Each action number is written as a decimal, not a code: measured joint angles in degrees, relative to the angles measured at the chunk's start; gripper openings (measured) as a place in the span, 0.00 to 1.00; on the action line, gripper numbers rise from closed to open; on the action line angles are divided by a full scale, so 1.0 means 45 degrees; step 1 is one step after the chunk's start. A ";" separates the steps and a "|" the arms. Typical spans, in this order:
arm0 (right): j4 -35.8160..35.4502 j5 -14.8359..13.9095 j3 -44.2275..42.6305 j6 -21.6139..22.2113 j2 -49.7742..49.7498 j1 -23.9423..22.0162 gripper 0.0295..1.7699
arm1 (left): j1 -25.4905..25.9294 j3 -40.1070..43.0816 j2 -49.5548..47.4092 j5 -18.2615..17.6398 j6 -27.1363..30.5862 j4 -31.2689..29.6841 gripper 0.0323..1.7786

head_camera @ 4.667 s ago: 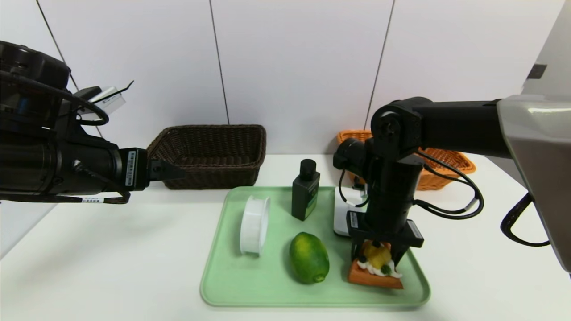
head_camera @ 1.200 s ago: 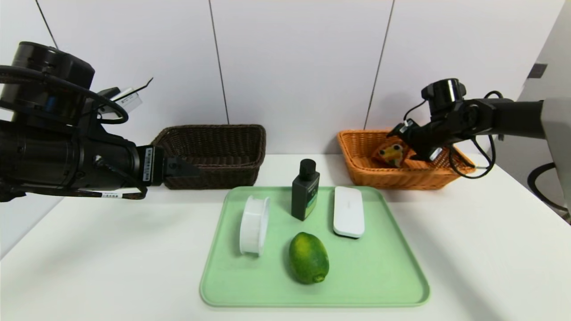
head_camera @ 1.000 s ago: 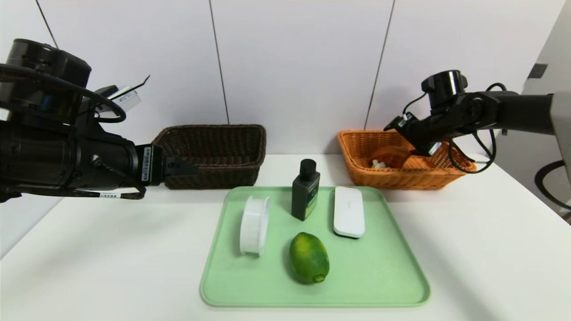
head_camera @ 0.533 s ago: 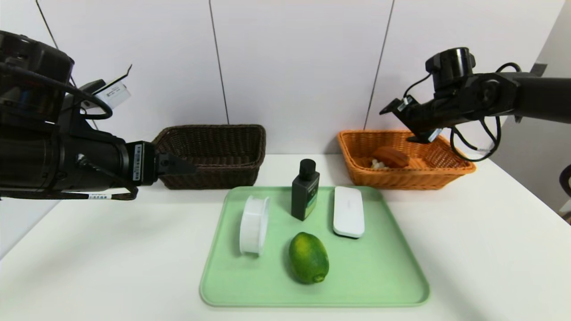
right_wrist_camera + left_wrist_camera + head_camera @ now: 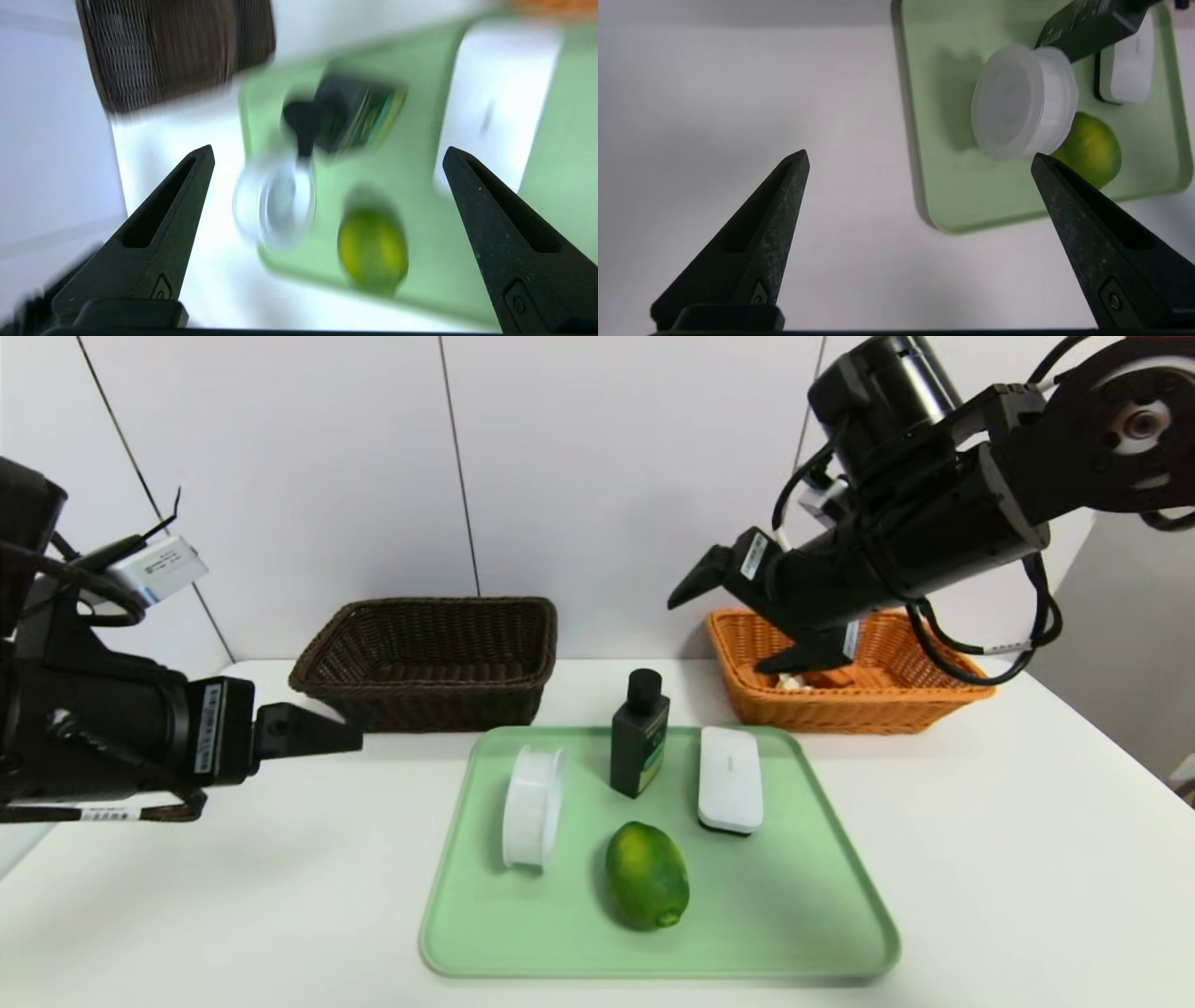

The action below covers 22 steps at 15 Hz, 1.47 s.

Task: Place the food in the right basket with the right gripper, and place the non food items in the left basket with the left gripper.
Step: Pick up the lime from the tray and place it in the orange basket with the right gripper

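Note:
On the green tray [image 5: 803,915] lie a green lime [image 5: 646,875] [image 5: 373,249], a white round container [image 5: 532,807] [image 5: 1017,102] on its edge, a dark bottle [image 5: 639,735] and a flat white box [image 5: 730,777]. The tart wedge [image 5: 792,681] lies in the orange right basket [image 5: 896,705], mostly hidden behind my right gripper [image 5: 719,635] [image 5: 328,150]. That gripper hangs open and empty, high above the tray's far right corner. My left gripper [image 5: 317,735] [image 5: 920,157] hovers open over the table left of the tray. The dark brown left basket [image 5: 429,658] holds nothing I can see.
Both baskets stand at the back of the white table against a white panelled wall. Bare table lies to the left, right and front of the tray. The right arm's bulk reaches over the orange basket.
The right gripper let go of the tart in the orange basket, rose and swung left toward the tray, its jaws widening. The left arm drew back a little to the left.

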 joint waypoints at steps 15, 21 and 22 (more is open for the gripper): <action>0.4624 -0.0561 -0.0030 -0.1504 0.1363 0.2896 0.96 | -0.0019 0.0761 -0.0791 0.0423 0.0650 -0.0880 0.95; 0.4036 -0.1246 -0.0079 -0.2162 0.2785 0.3067 0.96 | -0.0005 0.0740 -0.0306 0.0474 0.0116 -0.2205 0.95; 0.3896 -0.1363 -0.0081 -0.2254 0.2950 0.3091 0.96 | -0.0014 0.0729 -0.0209 0.0398 -0.0355 -0.2785 0.95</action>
